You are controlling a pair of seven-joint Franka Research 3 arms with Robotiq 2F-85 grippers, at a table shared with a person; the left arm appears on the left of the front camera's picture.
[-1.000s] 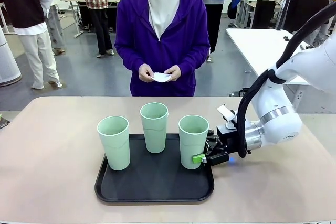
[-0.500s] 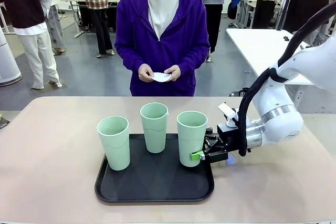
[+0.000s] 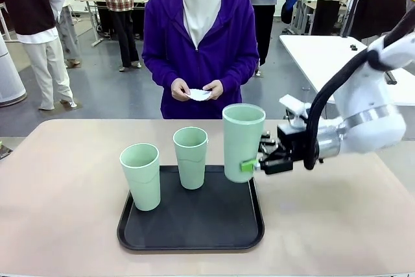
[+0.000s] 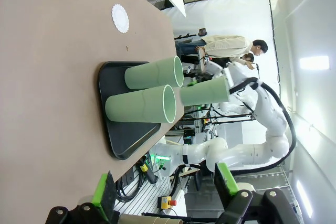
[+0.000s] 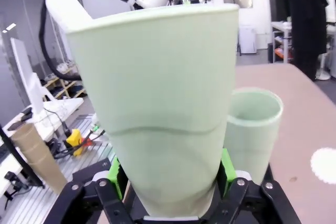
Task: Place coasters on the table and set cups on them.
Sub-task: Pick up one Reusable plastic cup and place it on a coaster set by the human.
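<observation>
My right gripper (image 3: 250,165) is shut on a pale mint-green cup (image 3: 243,142) and holds it upright, its base above the right edge of the black tray (image 3: 191,228). In the right wrist view that cup (image 5: 157,103) sits between the green pads (image 5: 227,170). Two more cups (image 3: 140,176) (image 3: 190,157) stand on the tray. The person holds white coasters (image 3: 199,95) in both hands. One coaster (image 4: 120,18) lies on the beige table (image 3: 58,186), also seen as a white coaster (image 5: 325,165). My left gripper (image 4: 164,190) is open with nothing between its fingers.
The person stands at the table's far edge, hands close to the body. A white table (image 3: 324,56) stands behind on the right. Bare tabletop lies to the left and right of the tray.
My right gripper has lifted the right-hand cup off the tray and raised it. The other two cups and the person's hands have not moved.
</observation>
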